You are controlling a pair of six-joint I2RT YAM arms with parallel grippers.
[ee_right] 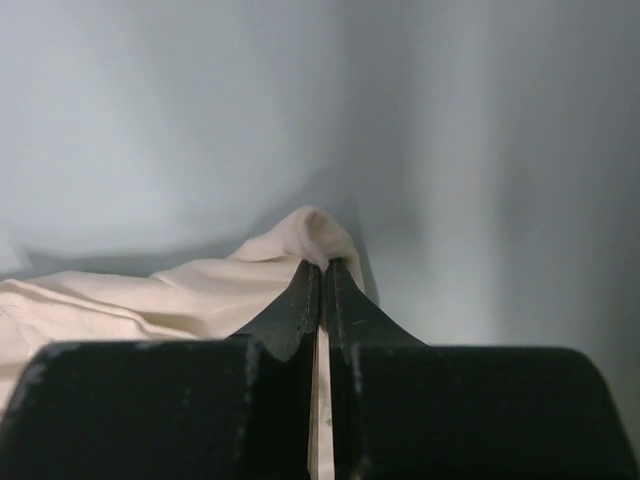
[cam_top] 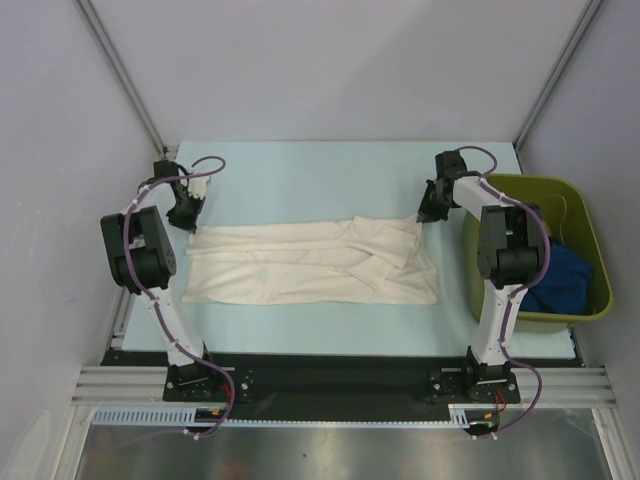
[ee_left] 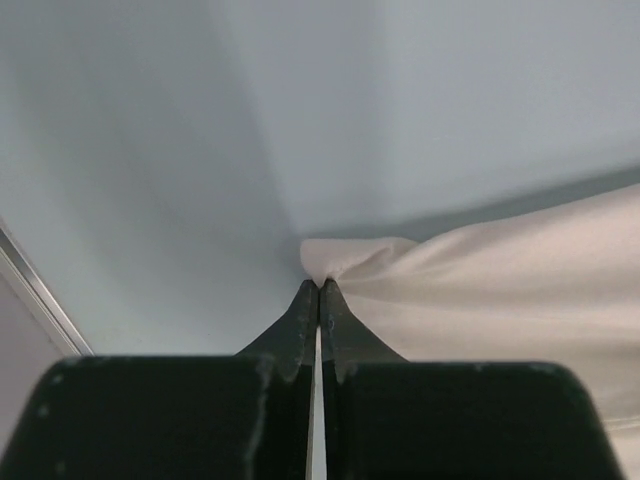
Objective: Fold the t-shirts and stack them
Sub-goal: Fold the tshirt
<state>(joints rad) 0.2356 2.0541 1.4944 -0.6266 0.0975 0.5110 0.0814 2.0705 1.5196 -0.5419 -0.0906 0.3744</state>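
Table: pale blue-green top, matte, fills the centre of the top view. Cream t-shirt lies across the middle of it, long axis left to right, folded into a wide band, creased. Overlapping layers show at its right end. Olive-green bin stands at the right edge of the frame, near the shirt's right end, with a narrow strip of bare table between them.

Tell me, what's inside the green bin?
Inside the green bin lies bunched bright blue cloth. The right arm covers part of the bin, and anything beneath the cloth is hidden.
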